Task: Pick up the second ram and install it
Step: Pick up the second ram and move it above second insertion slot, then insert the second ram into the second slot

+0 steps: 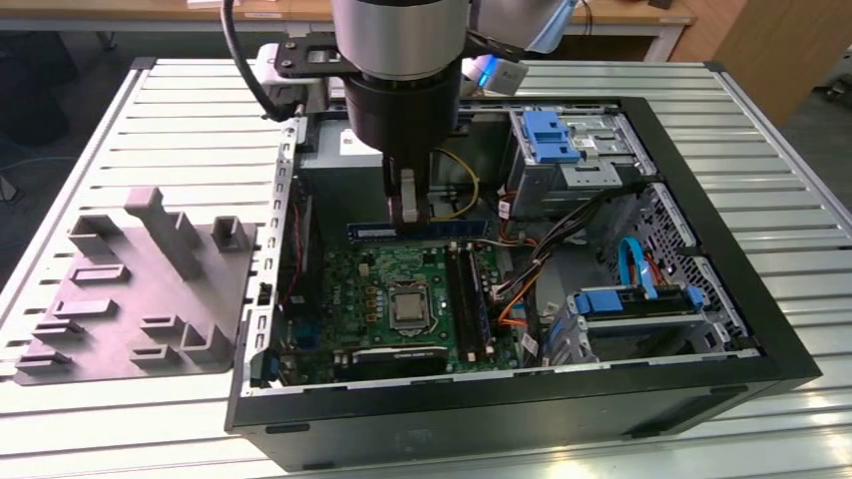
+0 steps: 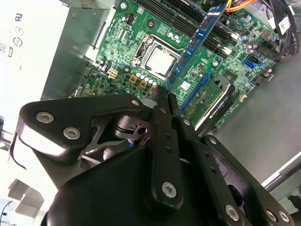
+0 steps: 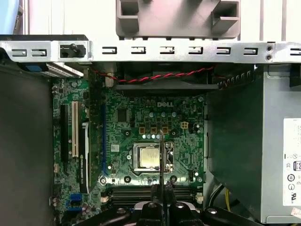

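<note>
The second ram (image 1: pixel 450 229), a thin dark blue stick, hangs level over the green motherboard (image 1: pixel 349 284) inside the open computer case, and my gripper (image 1: pixel 409 220) is shut on its middle. In the second wrist view the ram (image 2: pixel 195 42) juts out from the closed gripper (image 2: pixel 163 92) above the processor socket (image 2: pixel 160 61). In the first wrist view the ram (image 3: pixel 162 150) shows edge-on as a thin line rising from the gripper (image 3: pixel 162 189). The long black memory slots (image 1: pixel 466 289) lie just below and toward the case front.
A gray moulded tray (image 1: pixel 134 289) lies on the slatted table at the exterior view's left. The power supply (image 1: pixel 339 150) sits behind the gripper. Drive cages with blue latches (image 1: pixel 553 135), bundled cables (image 1: pixel 520 289) and a blue cable (image 1: pixel 633 264) crowd the case's right half.
</note>
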Robot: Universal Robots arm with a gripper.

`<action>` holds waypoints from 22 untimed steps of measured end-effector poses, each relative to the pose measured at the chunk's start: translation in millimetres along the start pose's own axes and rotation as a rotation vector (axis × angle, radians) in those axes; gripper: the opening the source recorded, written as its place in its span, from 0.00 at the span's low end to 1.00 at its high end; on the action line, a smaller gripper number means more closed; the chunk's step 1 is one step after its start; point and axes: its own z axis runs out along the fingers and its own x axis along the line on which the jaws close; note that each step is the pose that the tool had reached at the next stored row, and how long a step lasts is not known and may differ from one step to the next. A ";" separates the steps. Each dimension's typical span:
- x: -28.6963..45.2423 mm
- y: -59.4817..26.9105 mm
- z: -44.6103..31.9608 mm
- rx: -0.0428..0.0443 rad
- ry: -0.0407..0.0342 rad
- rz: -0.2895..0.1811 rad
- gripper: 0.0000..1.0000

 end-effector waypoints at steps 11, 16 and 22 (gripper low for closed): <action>0.0 0.0 0.7 0.0001 -0.0003 0.000 0.13; 0.0 0.0 1.1 0.0011 0.0009 0.037 0.13; 0.0 0.1 2.3 0.0037 0.0048 0.146 0.13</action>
